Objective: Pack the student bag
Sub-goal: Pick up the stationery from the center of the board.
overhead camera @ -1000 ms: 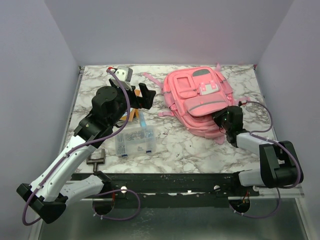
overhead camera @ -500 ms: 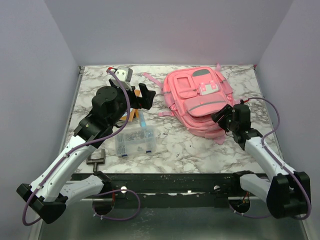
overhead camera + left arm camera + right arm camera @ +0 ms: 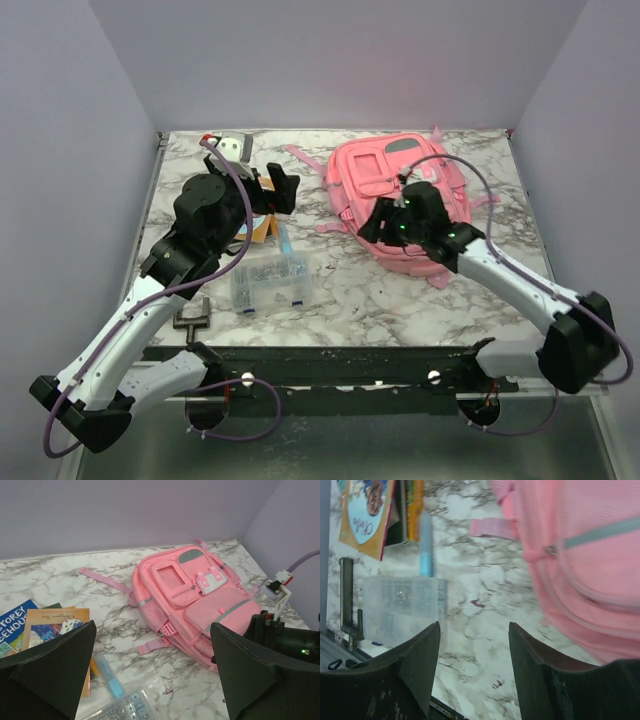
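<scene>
The student bag (image 3: 365, 180) lies flat, front pockets up, on the marble bench (image 3: 400, 290) toward its far right – straps trailing to the left. The left claw (image 3: 155, 675) is held off the bench to the left of the bag, fingers spread wide, nothing between them. The right claw (image 3: 475, 670) hangs at the bag's near left edge, fingers likewise spread and holding nothing. Left of the bag lie several books (image 3: 50, 625) and a blue pen (image 3: 425, 542) – the pen just beside a clear compartment box (image 3: 270, 283) nearer the arm bases.
</scene>
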`<state>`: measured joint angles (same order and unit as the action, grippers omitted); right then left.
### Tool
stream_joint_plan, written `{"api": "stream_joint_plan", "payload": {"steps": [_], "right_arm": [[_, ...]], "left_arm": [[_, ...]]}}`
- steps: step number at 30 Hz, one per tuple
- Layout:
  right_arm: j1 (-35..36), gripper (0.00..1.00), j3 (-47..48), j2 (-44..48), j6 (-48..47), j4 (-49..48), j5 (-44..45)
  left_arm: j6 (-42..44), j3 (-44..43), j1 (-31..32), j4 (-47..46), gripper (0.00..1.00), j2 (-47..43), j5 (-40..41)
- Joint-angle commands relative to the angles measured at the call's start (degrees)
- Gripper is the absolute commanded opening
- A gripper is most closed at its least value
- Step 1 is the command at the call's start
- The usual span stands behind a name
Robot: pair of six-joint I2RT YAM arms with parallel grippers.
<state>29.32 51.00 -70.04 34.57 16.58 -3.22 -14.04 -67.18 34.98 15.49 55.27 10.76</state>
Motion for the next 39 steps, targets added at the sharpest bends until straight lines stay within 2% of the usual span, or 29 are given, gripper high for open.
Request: {"api": "stream_joint_plan", "payload": {"steps": [1, 5, 13, 18, 24, 27, 32, 36, 39], "right_arm": [[6.9, 0.62, 9.5, -12.9, -2.4, -4.2, 1.5], [11.9, 0.68, 20.0, -26.1, -4.4, -7.0, 2.0], [15.8, 0.7, 42.1, -49.3, -7.6, -0.7, 1.6], [17.7, 0.7, 50.7, -57.5, -9.6, 3.7, 5.5], [19.8, 0.67, 56.2, -63.7, -11.0, 7.5, 10.5], [20.6, 0.62, 58.0, -66.1, -11.2, 8.9, 11.7], [21.8, 0.52, 57.8, -67.6, -10.5, 10.7, 18.5], [21.8, 0.36, 55.1, -66.7, -10.5, 8.7, 19.6], [21.7, 0.19, 55.8, -66.7, -11.2, 8.6, 19.9]], "left_arm": [[2.1, -0.6, -0.5, -1.2, 0.98, -2.1, 4.4], [1.3, 0.1, -0.7, -1.9, 0.98, -4.0, 4.3], [-0.5, 1.1, -3.2, -3.4, 0.98, -4.9, 0.5], [-3.6, 1.0, -5.7, -3.4, 0.98, -4.8, -4.2], [-5.9, 0.6, -8.4, -3.3, 0.98, -4.3, -7.1], [-7.0, 0.7, -9.4, -3.5, 0.98, -4.1, -9.4], [-7.1, 0.6, -9.8, -3.3, 0.98, -3.7, -9.3], [-7.1, 0.5, -10.1, -3.2, 0.98, -3.1, -9.4], [-7.3, 0.6, -10.5, -3.3, 0.98, -3.1, -9.8]]}}
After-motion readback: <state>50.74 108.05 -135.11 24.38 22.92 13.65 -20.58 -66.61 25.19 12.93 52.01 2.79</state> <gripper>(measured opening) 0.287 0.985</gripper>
